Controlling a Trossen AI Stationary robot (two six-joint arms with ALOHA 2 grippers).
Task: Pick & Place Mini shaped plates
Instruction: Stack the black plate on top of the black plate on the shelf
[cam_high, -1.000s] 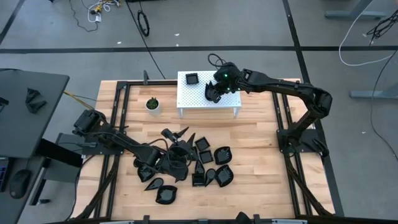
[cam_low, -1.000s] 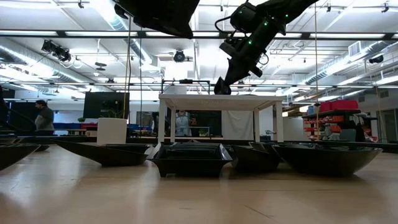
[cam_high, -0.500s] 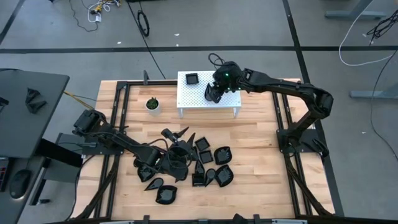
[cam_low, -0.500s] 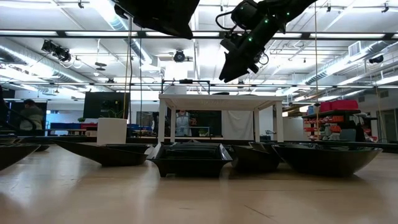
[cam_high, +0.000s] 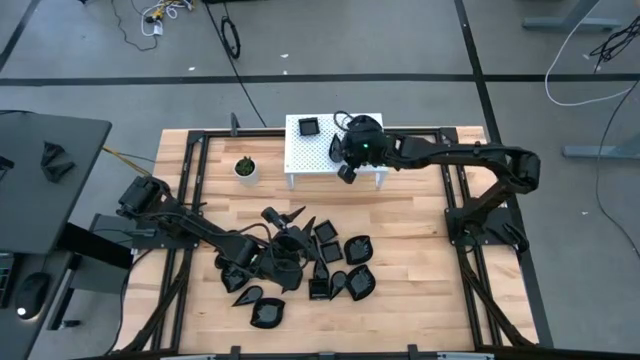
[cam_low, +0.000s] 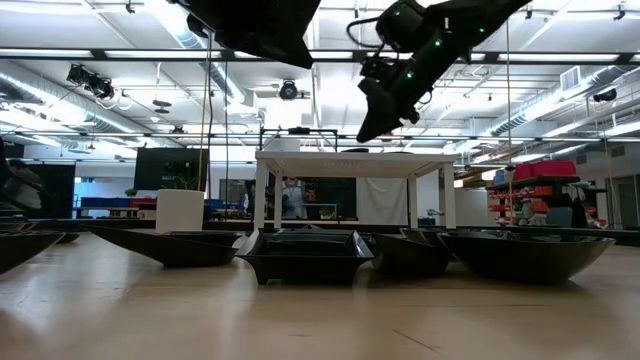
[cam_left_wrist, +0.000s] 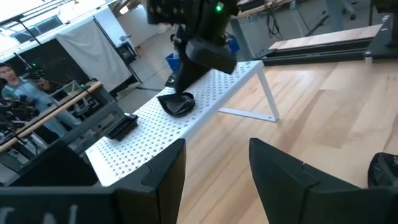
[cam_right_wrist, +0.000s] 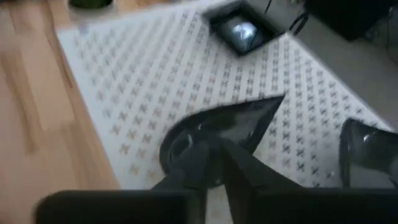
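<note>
Release seems done: our right gripper (cam_high: 346, 166), fingers nearly shut, hangs over a teardrop plate (cam_left_wrist: 177, 104) on the white stand (cam_high: 300, 150); next, we fetch another.

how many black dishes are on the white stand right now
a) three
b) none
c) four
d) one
a) three: a square dish sits at a back corner of the white stand, another dish is on it too, and a teardrop dish lies on it below the right claw, which hangs just above.
</note>
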